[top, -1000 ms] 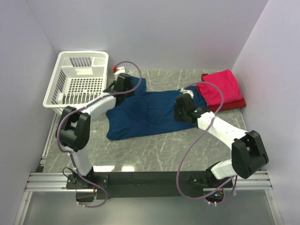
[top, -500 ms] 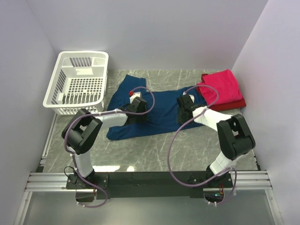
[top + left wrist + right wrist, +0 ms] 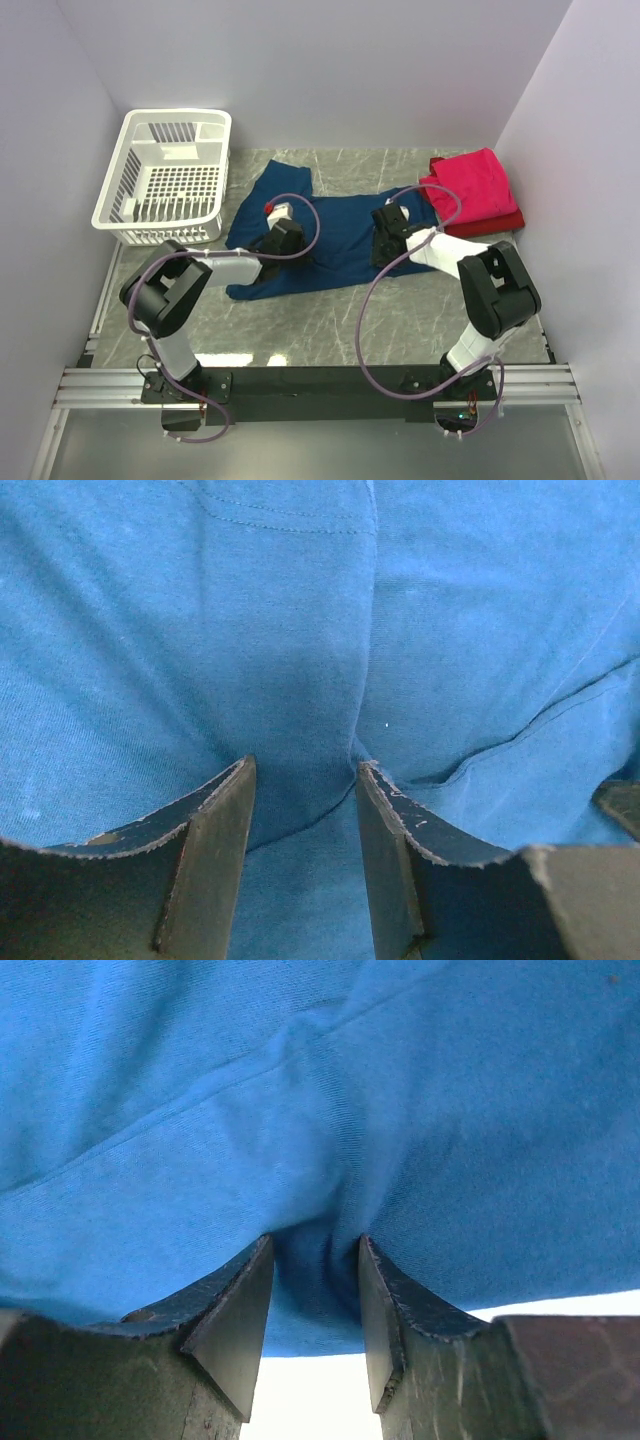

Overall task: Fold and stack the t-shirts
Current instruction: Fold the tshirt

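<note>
The navy blue t-shirt (image 3: 335, 238) lies spread across the middle of the table, with no print showing. My left gripper (image 3: 284, 238) sits low on its left part. In the left wrist view (image 3: 305, 770) the jaws are part open over the navy cloth (image 3: 450, 630). My right gripper (image 3: 386, 240) is on the shirt's right part. In the right wrist view (image 3: 315, 1245) it is part open around a bunch of the navy cloth (image 3: 450, 1110), with pale table showing under the hem. A folded pinkish-red t-shirt (image 3: 468, 185) lies on a darker red one (image 3: 497, 222) at the far right.
A white slotted plastic basket (image 3: 165, 180) stands at the far left, close to the shirt's left sleeve. The grey marble table (image 3: 330, 320) is walled on three sides. Purple cables loop over both arms.
My left gripper has come from the far edge by the basket down to the shirt's left-middle, and the shirt's left side has stayed in place. My right gripper has moved down onto the shirt.
</note>
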{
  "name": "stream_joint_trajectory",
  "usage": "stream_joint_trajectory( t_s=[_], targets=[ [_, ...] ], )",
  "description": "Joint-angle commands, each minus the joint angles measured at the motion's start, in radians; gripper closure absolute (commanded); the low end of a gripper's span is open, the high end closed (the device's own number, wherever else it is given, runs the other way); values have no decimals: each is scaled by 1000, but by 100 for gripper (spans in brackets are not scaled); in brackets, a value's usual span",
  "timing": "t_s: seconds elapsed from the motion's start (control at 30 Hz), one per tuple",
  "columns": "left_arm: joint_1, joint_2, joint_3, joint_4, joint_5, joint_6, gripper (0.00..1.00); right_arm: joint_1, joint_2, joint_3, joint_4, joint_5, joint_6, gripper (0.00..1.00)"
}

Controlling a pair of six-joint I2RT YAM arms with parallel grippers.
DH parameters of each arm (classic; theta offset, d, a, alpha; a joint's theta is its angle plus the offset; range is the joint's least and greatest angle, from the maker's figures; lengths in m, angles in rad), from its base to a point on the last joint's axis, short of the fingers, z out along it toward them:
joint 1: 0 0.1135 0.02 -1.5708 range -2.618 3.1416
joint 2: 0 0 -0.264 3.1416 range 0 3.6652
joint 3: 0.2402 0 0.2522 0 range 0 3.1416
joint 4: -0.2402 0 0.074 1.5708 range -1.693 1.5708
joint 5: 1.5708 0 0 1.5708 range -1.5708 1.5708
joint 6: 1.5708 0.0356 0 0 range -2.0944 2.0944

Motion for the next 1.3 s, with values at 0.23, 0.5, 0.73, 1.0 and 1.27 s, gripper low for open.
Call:
stream_joint_trajectory(
  t_s=[0.23, 0.5, 0.73, 1.0, 1.27],
  targets=[
    [-9, -71, -200, -77, 49, -37, 48, 60, -94, -152, -181, -93, 108, 54],
    [-10, -166, -323, -65, 48, -51, 48, 89, -219, -252, -209, -139, 158, 53],
    [-47, -275, -425, -76, 32, -112, 48, 186, -266, -315, -211, -164, 250, 53],
    [-119, -383, -450, -144, -4, -147, 48, 243, -331, -318, -261, -128, 304, 53],
    [-144, -536, -178, -406, -148, -95, 44, 243, -495, -119, -442, 28, 266, 51]
  ],
)
